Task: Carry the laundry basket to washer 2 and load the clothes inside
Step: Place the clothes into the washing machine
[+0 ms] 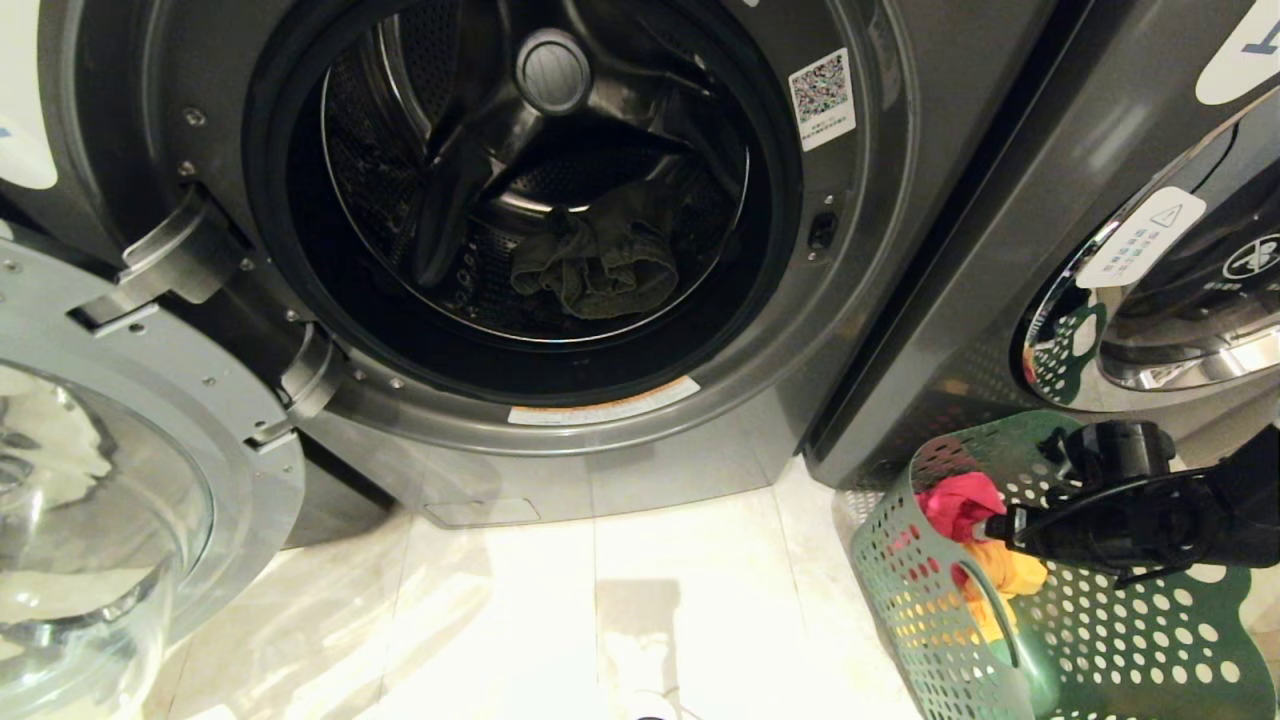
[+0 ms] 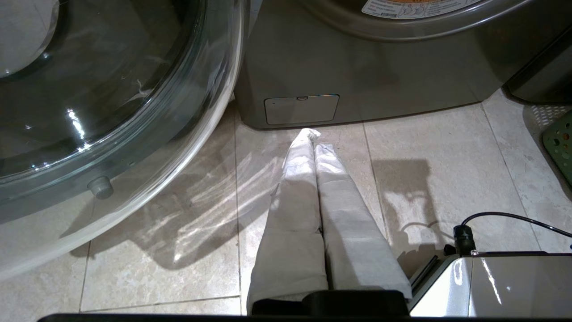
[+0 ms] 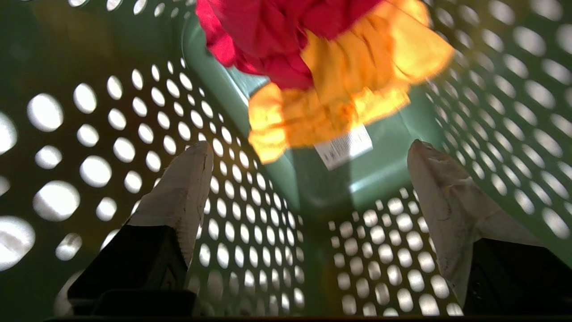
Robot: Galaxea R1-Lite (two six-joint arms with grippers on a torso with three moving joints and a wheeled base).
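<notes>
1. Your right gripper [image 3: 308, 179] is inside the laundry basket [image 1: 1100, 640], jaws spread wide with nothing between them; both fingertips [image 3: 187, 179] frame a gap that faces the clothes, which I read as the set-up for a grab, not a hold.

2. Just ahead of those jaws lies a red garment [image 3: 272, 36] bunched over a yellow garment [image 3: 348, 94]; the basket's bottom shows a white label; neither touches the fingers yet.

3. The basket stands on the tiled floor [image 1: 600, 600] at your right, close against the front of the neighbouring washer [image 1: 1000, 250]; likely parked there to stay within the right arm's reach of the open drum.

4. Your left gripper [image 2: 315, 147] is pressed shut, empty, hanging low over the floor before the washer's base; idle.

5. The glass door [image 1: 110, 480] is swung fully open to the left, so the mouth is clear.

6. Farthest in, washer 2 [image 1: 620, 440] holds one olive garment [image 1: 600, 270] low in the drum; its numeral label isn't visible here; loading looks begun, with two pieces left.
</notes>
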